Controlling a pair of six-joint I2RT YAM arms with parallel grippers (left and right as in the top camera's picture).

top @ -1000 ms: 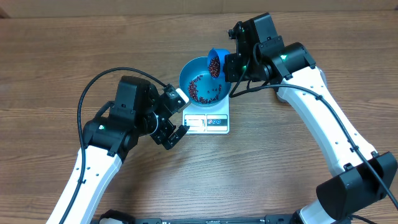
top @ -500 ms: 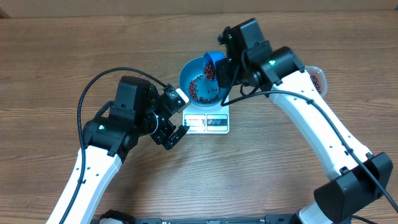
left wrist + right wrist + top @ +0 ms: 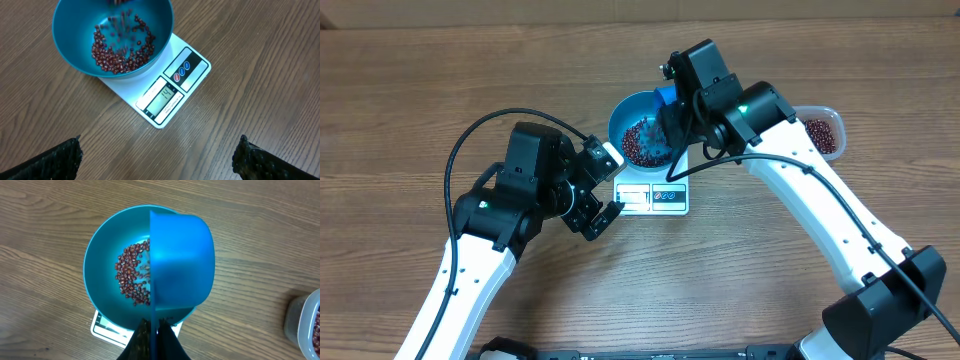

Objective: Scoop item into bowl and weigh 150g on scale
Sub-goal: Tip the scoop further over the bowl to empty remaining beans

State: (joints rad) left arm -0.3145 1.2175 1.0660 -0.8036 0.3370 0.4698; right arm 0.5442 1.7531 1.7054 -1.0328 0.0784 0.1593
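Observation:
The teal bowl [image 3: 618,116] [image 3: 75,30] [image 3: 100,260] stands on the white scale [image 3: 655,197] [image 3: 170,95] [image 3: 106,328], whose display is lit. Dark red-brown beans [image 3: 640,146] [image 3: 122,52] [image 3: 131,275] lie in the bowl, and some are blurred in mid-fall. My right gripper [image 3: 672,122] [image 3: 154,326] is shut on the thin handle of a blue scoop [image 3: 667,98] [image 3: 182,265], which is tipped on its side over the bowl's right half. My left gripper [image 3: 610,185] [image 3: 159,142] hangs open over bare table just left of the scale, holding nothing.
A clear plastic tub [image 3: 820,128] [image 3: 306,325] with more beans sits on the table to the right of the bowl, behind the right arm. Wooden table surface surrounds the scale.
The right arm has swung left and rolled the scoop over the bowl, so beans have spilled into the bowl. The tub has come into view. The left arm has not moved.

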